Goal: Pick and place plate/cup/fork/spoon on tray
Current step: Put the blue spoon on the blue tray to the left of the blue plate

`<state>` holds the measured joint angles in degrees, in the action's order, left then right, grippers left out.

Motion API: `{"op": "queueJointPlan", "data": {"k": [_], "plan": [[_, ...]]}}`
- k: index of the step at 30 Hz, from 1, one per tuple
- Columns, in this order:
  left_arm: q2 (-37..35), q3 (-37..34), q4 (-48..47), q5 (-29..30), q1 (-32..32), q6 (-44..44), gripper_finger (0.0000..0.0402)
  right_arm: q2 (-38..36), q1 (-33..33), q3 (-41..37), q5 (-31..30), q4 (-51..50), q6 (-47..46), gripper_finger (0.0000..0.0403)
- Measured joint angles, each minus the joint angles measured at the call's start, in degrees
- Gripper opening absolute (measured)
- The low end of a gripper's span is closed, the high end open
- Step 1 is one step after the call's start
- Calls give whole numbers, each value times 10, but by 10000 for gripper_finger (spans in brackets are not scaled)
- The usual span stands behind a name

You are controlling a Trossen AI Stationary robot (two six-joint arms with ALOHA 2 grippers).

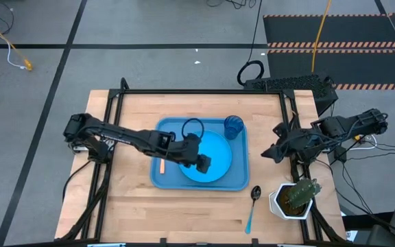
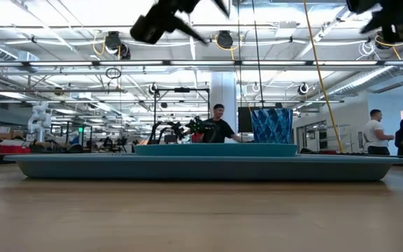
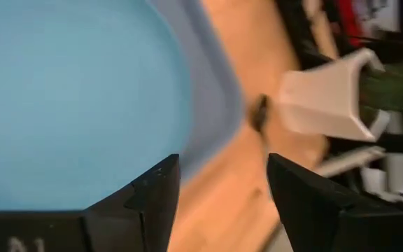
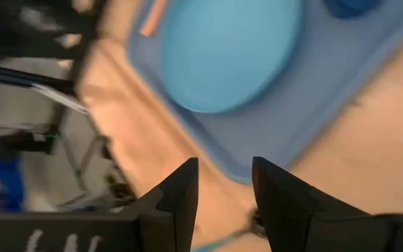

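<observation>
Butcher-block wooden table (image 1: 129, 206) carries the large blue rectangular plastic tray (image 1: 164, 180) at its middle, long axis running left to right. Lying flat in the tray is the round bright blue plate (image 1: 218, 147), filling most of its right half. The small dark blue translucent tumbler cup (image 1: 233, 126) stands upright in the tray's far right corner, just beside the plate's rim. A white pot holding a green cactus (image 1: 295, 197) sits at the table's near right corner. Just left of it, on bare wood outside the tray, lies the spoon with a dark metal bowl and slim light blue handle (image 1: 252, 209), long axis near to far, bowl pointing away toward the tray. The pale orange handle of the fork (image 1: 162, 167) shows on the tray's left side, lengthwise near to far; its tines are hidden under the arm.

Left gripper (image 1: 204, 165) hovers over the plate, fingers spread, empty. Right gripper (image 1: 269, 152) is in motion off the tray's right edge, fingers parted, holding nothing.
</observation>
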<state>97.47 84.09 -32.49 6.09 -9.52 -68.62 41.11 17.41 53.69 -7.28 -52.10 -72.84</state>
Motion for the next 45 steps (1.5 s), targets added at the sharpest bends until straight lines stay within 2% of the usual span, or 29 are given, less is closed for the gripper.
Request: {"op": "queueJointPlan", "data": {"k": [3, 8, 16, 21, 25, 29, 34, 41, 45], "plan": [[-10, -1, -42, 1, 26, 32, 216, 10, -10, 0, -4, 67, -12, 128], [-49, -1, -39, -4, 84, 151, 216, 48, -33, 0, -19, 172, -24, 128], [-146, -1, -120, -61, 195, 281, 216, 152, -105, 0, -31, 482, -11, 128], [-199, 0, -189, -60, 243, 334, 216, 216, -130, 1, 14, 680, -27, 128], [-220, 0, -227, -62, 264, 386, 216, 255, -132, 6, 55, 766, -68, 128], [-226, 0, -256, -67, 277, 436, 216, 287, -133, 61, 93, 746, -85, 128], [-225, 0, -288, -87, 287, 483, 216, 347, -148, 197, 150, 658, -62, 128], [-225, 0, -292, -87, 289, 492, 216, 444, -160, 432, 294, 433, -30, 128], [-225, 0, -301, -89, 289, 485, 216, 483, -158, 530, 377, 291, -30, 128]]}}
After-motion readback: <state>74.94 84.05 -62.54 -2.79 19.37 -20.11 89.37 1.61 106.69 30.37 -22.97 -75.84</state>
